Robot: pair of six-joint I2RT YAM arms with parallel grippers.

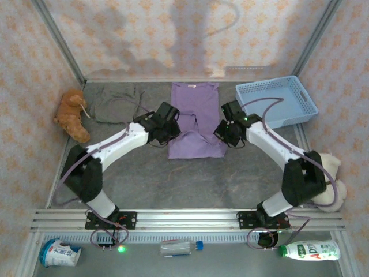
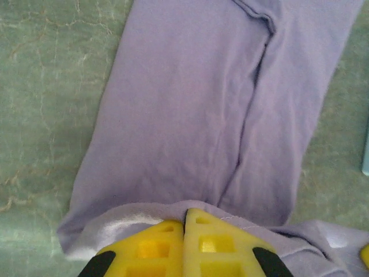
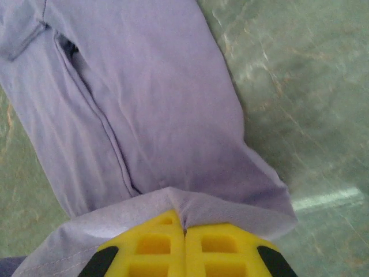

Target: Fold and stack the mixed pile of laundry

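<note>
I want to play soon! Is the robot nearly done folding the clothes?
Not nearly. The purple shirt is partly lifted off the table. The left claw and right claw each pinch its fabric, mid-fold. The grey garment lies unfolded at the back; nothing is stacked.

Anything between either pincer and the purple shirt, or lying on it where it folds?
Nothing visible. The left pincer and right pincer are each shut on an edge of the purple shirt; its surface is bare. The grey garment and basket lie apart, off to the sides.
</note>
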